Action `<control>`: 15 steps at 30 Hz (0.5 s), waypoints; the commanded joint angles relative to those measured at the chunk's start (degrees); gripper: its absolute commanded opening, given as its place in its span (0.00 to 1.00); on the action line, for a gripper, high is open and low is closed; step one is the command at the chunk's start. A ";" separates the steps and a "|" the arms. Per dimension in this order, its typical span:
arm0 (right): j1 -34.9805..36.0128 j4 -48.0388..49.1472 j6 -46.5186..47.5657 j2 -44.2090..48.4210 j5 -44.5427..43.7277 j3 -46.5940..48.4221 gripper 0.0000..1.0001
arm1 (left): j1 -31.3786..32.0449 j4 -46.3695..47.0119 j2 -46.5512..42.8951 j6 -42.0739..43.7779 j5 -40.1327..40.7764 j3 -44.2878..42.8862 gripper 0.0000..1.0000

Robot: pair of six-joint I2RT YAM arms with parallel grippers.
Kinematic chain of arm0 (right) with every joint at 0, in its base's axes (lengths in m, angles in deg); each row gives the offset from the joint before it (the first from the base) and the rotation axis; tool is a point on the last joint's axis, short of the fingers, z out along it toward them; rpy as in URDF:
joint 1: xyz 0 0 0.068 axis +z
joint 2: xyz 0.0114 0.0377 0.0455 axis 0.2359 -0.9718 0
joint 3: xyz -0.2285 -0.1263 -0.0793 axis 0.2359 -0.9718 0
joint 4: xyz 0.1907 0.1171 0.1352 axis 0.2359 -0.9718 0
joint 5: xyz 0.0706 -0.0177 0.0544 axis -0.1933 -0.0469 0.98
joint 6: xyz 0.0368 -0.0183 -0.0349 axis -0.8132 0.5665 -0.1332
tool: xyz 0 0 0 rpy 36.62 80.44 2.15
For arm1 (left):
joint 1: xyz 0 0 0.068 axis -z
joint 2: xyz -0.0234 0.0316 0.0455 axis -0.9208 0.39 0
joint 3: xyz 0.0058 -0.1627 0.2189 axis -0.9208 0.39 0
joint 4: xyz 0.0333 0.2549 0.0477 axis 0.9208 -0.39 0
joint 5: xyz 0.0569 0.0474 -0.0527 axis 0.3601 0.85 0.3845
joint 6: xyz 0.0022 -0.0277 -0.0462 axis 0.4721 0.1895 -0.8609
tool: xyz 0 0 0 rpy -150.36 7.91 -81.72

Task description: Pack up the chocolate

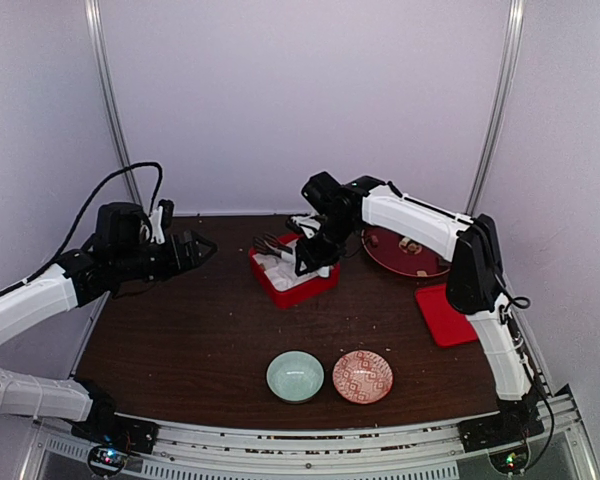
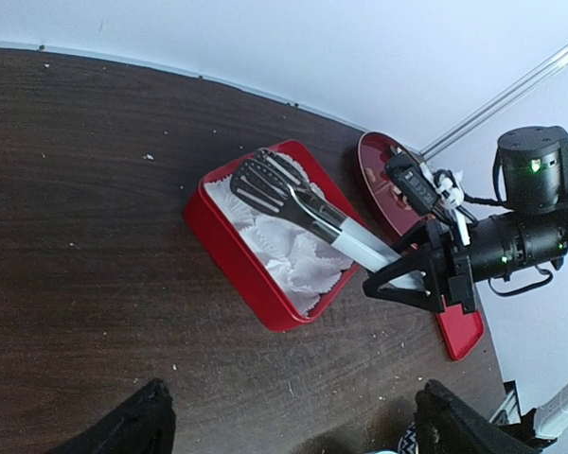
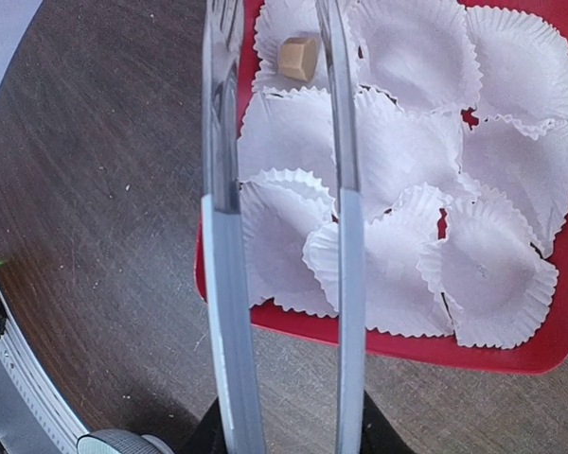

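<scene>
Currently the right gripper [image 1: 315, 255] clasps slim silver tongs [image 2: 293, 194] over a red tin [image 2: 232, 255] of white paper cups [image 3: 398, 142], one holding a tan chocolate cube [image 3: 298, 59]; the left gripper [image 1: 198, 250] gapes empty.

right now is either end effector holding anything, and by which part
The right end effector holds the silver tongs by their handle end, tips over the red box. The left end effector is open, holding nothing.

Right wrist view: tongs [image 3: 346, 284] run off the 12 o'clock edge, tips unseen; right end effector [image 3: 289, 430] cropped at 6 o'clock. Same view: red tray [image 3: 511, 355] cropped at 12 and 3 o'clock. Left wrist view: left end effector [image 2: 293, 426] cropped at 6 o'clock. Top view: chocolate [image 1: 410, 244] on plate [image 1: 380, 262] too small to count.
</scene>
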 commanded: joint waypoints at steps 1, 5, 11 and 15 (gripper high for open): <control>-0.92 4.09 -1.15 8.31 0.16 -3.15 0.32 | -0.39 1.32 -1.14 0.22 0.46 0.19 0.91; -4.36 8.19 -2.18 16.77 -0.40 -11.59 0.32 | -0.34 0.94 -1.09 0.38 0.54 -0.10 0.91; -11.84 9.17 -0.80 27.60 -4.20 -25.77 0.32 | -0.33 0.83 -1.00 0.39 0.57 -0.19 0.91; -18.09 10.47 -0.12 33.20 -7.49 -34.94 0.33 | -0.34 0.66 -0.82 0.31 0.54 -0.20 0.91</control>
